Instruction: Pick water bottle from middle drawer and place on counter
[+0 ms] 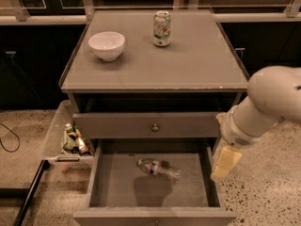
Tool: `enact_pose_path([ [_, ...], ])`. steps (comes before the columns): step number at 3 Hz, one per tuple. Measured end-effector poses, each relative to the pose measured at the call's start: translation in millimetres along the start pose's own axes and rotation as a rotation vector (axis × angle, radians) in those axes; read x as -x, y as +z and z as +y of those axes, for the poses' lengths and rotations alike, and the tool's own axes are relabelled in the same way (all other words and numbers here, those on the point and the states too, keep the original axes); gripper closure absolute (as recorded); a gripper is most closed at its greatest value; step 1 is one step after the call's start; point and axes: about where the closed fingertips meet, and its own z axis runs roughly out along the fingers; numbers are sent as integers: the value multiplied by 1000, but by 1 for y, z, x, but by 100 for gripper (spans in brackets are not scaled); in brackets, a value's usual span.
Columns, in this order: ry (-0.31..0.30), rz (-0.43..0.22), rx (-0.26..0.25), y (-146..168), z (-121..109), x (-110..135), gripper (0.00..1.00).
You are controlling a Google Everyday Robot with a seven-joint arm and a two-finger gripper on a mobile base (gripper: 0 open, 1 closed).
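Note:
The water bottle lies on its side on the bare bottom of the pulled-out middle drawer, near the middle toward the back. The counter is the grey cabinet top above it. My gripper hangs from the white arm at the right, just outside the drawer's right wall and above floor level. It is about a hand's width to the right of the bottle, apart from it and holding nothing that I can see.
A white bowl and a white-green soda can stand on the counter's back half. A clear plastic bin with small dark bottles sits left of the cabinet. The drawer above is shut.

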Motion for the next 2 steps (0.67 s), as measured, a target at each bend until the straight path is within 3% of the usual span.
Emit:
enact_pose_path([
  [2, 70, -31, 25, 152, 13, -30, 0],
])
